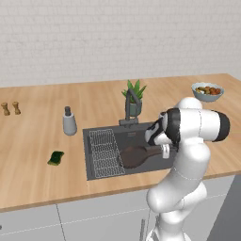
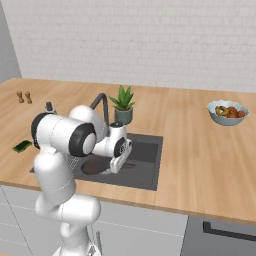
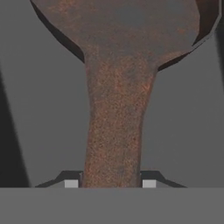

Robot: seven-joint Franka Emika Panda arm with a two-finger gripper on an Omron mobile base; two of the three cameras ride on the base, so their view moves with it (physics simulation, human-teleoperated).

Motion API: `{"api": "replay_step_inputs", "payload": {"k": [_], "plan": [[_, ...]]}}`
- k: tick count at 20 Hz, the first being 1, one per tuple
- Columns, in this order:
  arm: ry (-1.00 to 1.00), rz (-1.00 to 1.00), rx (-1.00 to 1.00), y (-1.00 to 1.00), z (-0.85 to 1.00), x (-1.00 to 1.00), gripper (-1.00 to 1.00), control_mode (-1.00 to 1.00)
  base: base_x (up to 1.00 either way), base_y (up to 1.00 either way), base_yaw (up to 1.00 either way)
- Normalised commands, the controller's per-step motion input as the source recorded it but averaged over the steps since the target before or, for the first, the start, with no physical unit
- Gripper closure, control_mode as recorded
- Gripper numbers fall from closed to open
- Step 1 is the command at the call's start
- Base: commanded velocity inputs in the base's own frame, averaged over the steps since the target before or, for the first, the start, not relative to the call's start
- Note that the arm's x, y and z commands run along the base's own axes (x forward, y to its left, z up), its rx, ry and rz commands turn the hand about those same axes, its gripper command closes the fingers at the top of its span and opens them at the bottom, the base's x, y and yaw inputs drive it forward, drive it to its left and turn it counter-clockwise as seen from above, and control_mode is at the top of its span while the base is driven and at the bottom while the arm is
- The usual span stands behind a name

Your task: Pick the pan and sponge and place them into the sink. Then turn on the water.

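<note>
Pan (image 1: 134, 157) sits low in the sink (image 1: 94, 141), beside the wire rack (image 1: 105, 153); whether its base touches the floor cannot be told. Looks stiff, fairly heavy metal, rusty mottled brown, round and shallow, so probably not fragile. The long straight handle (image 3: 114, 131) is the place to hold; a grip this far from the bowl likely lets it tip. Jaws stand narrow, one tip on each side of the handle, gripper (image 3: 110, 183) clamped on it.

Sponge (image 1: 56, 158) lies on the bench (image 1: 33, 141) left of the sink, well apart from the pan. Small, flat, green with a dark face; probably soft and light, best pinched across its short sides.

Sink is dark grey and rectangular; curved dark faucet (image 2: 102, 107) behind it, no stream visible. Bench is pale wood.
</note>
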Motion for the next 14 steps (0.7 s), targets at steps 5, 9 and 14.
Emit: {"api": "replay_step_inputs", "payload": {"k": [5,9,14], "plan": [[0.00,0.05,0.00,0.00,-0.29,0.20,1.00,-1.00,0.00,0.00,0.00],[0.00,0.04,0.00,0.00,-0.28,0.24,1.00,-1.00,0.00,0.00,0.00],[0.00,0.04,0.00,0.00,-0.32,0.22,1.00,-1.00,0.00,0.00,0.00]]}}
